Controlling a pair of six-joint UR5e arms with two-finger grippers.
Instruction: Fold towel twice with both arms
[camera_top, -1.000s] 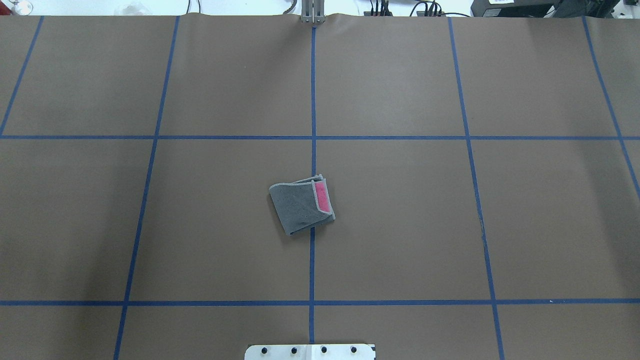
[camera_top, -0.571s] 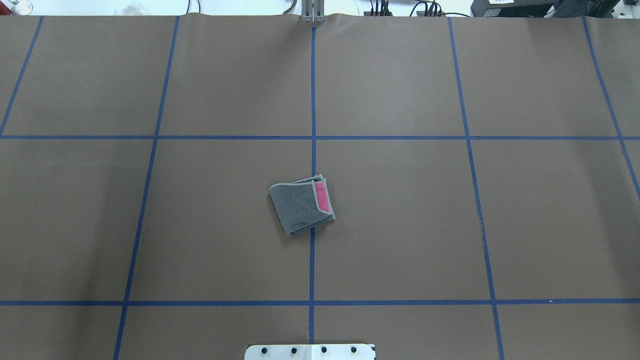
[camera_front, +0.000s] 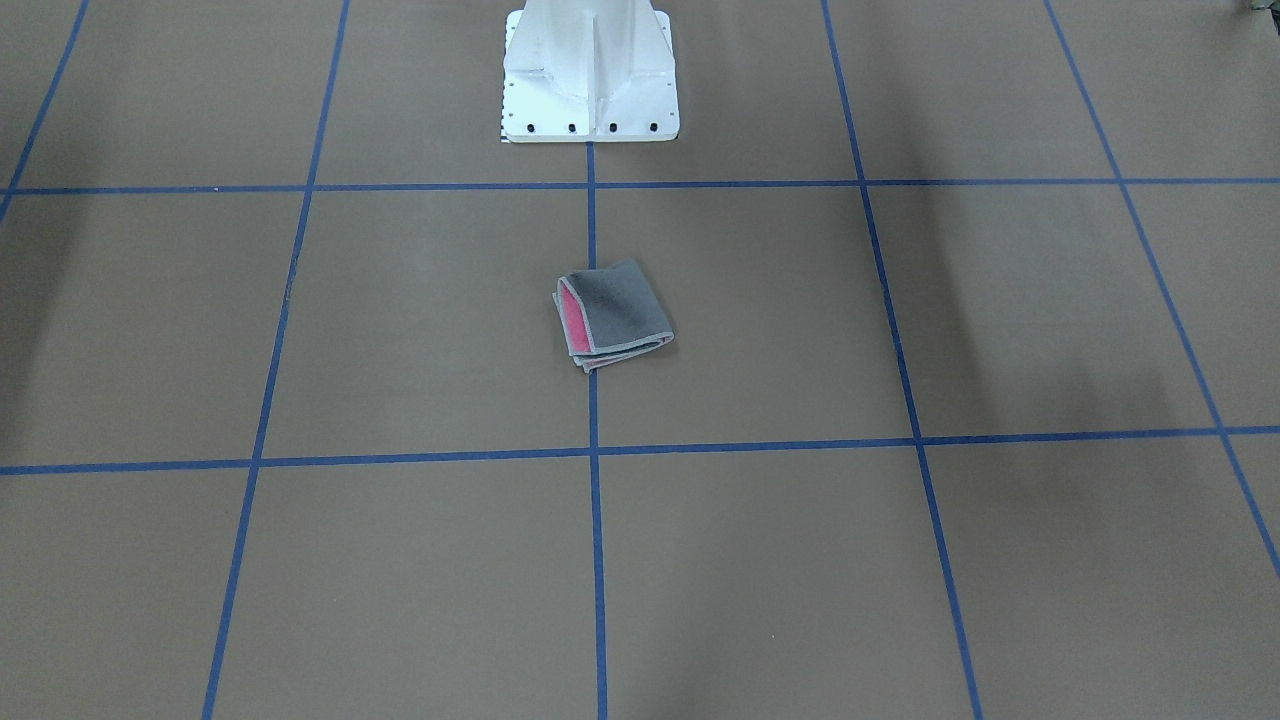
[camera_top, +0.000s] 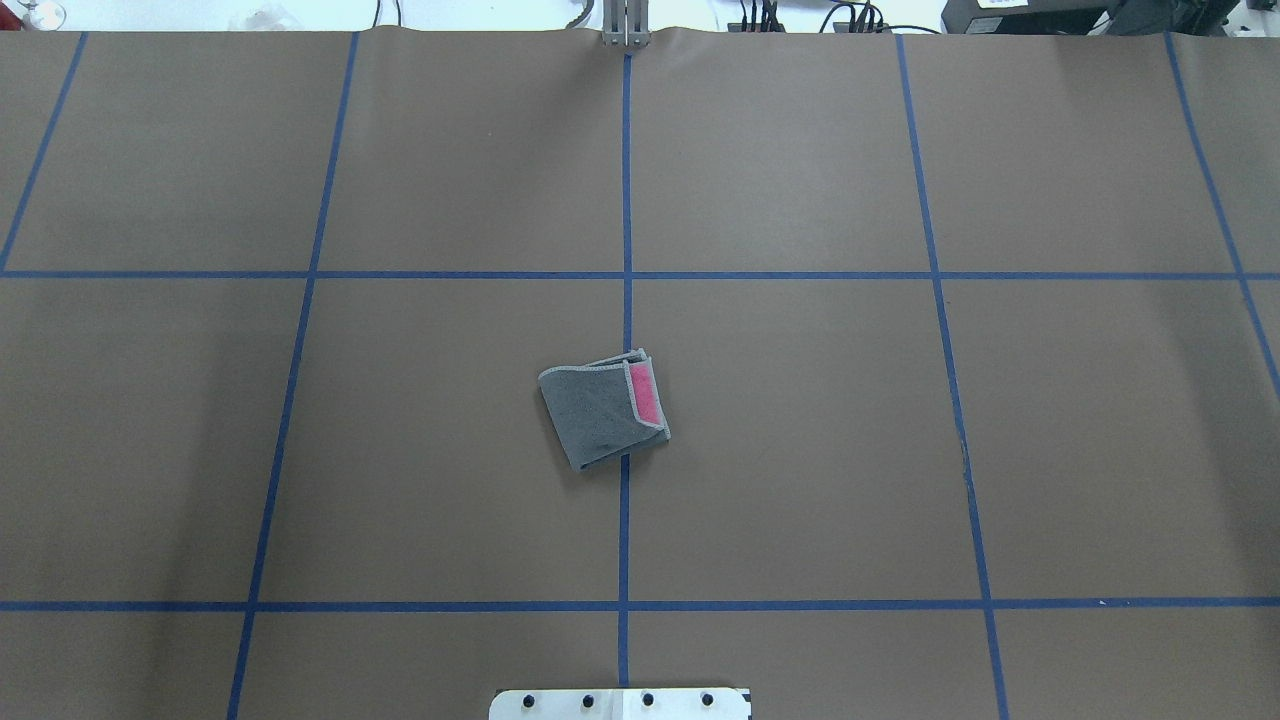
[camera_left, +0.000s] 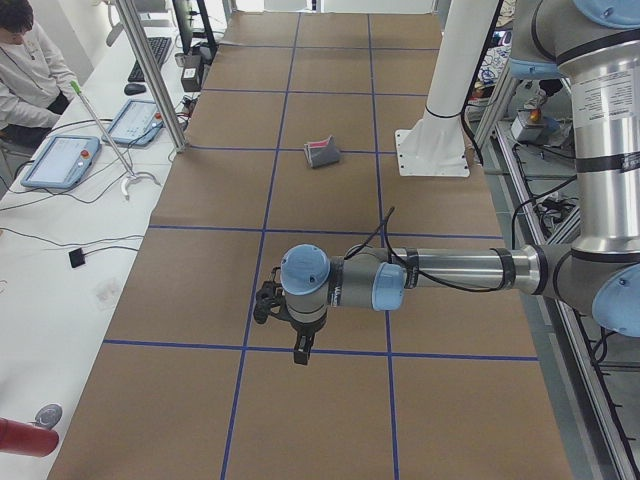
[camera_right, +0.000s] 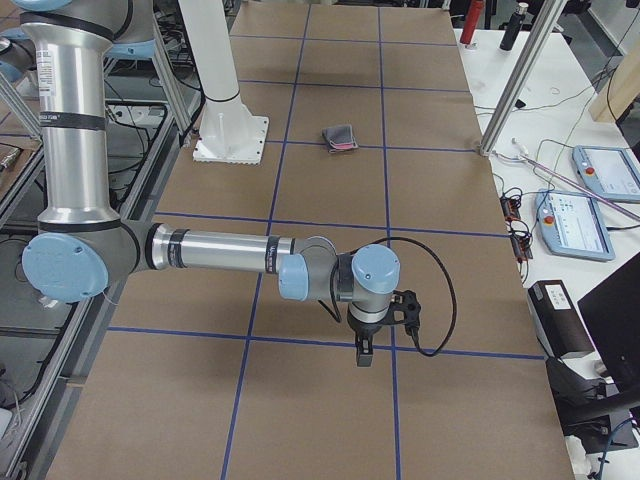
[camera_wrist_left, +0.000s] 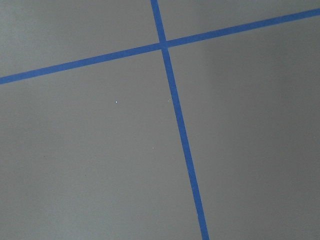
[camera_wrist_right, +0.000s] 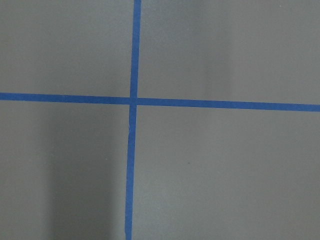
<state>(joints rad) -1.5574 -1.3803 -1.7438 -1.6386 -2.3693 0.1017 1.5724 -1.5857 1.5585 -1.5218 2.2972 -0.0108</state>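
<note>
The towel (camera_top: 600, 412) lies folded into a small packet on the brown table, near the centre line. Its dark grey face is up and a pink strip shows along one edge, with the light grey stitched edge around it (camera_front: 615, 315). Neither arm appears in the overhead or front views. In the exterior left view my left arm reaches low across the table, its gripper (camera_left: 300, 350) pointing down far from the towel (camera_left: 322, 152). In the exterior right view my right gripper (camera_right: 362, 356) also hangs far from the towel (camera_right: 340, 137). I cannot tell whether either gripper is open or shut.
The white pedestal base (camera_front: 590, 80) stands at the robot's edge of the table. Blue tape lines grid the brown cover. Both wrist views hold only table and tape. A person (camera_left: 25, 70) sits at a side desk with control tablets (camera_left: 60, 160). A metal post stands midway along the table's edge opposite the robot.
</note>
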